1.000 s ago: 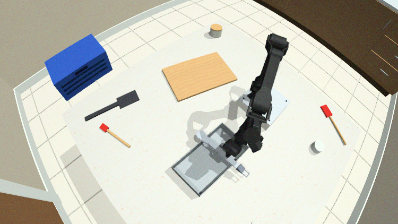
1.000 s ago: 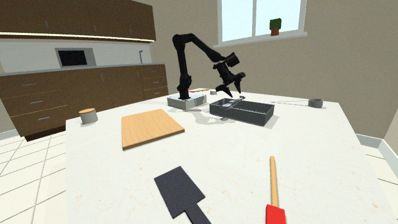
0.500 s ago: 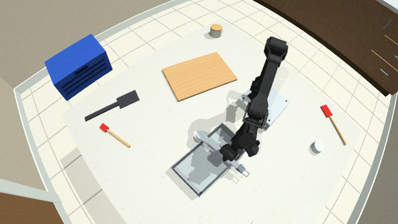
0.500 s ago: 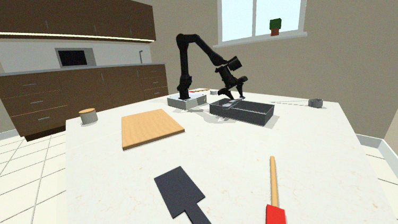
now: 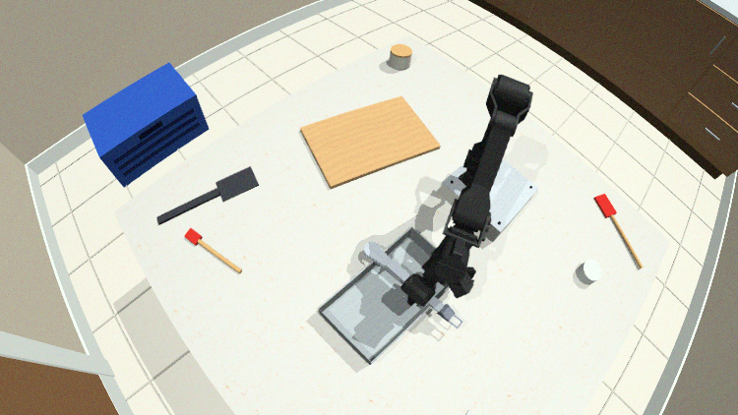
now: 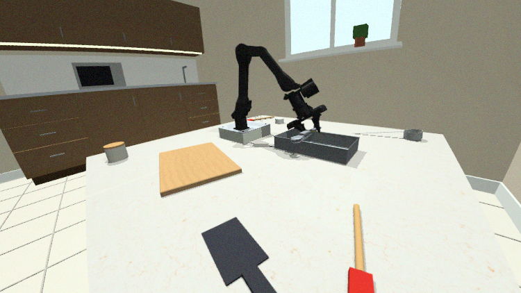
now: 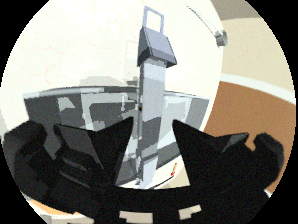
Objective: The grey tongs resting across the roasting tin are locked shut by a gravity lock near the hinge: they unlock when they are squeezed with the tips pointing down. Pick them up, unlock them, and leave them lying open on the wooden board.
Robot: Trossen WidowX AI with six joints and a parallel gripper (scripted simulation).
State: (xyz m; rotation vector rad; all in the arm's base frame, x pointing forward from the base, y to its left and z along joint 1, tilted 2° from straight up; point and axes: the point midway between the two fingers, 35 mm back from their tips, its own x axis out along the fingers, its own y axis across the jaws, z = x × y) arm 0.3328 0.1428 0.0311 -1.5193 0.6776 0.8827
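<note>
So you've got the white table point(image 5: 288, 320) carrying everything. Your black arm point(image 5: 490, 154) reaches from its base plate down over the roasting tin point(image 5: 345, 325), which sits near the table's front edge in the top view. The wooden board point(image 5: 369, 138) lies well apart from the tin, bare on top. A blue toolbox point(image 5: 144, 121) stands off the table's corner. A dark spatula point(image 5: 212, 193) and two red spatulas point(image 5: 212, 248) point(image 5: 616, 226) lie flat on the table, plus a cork-topped jar point(image 5: 399, 55) and a small white cup point(image 5: 588, 270). The grey tongs point(image 5: 384, 261) rest across the tin, one end sticking out past each long rim. Your gripper point(image 7: 148, 137) hangs low over them, partly open, one finger either side of the tongs' shaft in the wrist view, not clamped on it. Nothing is held.
</note>
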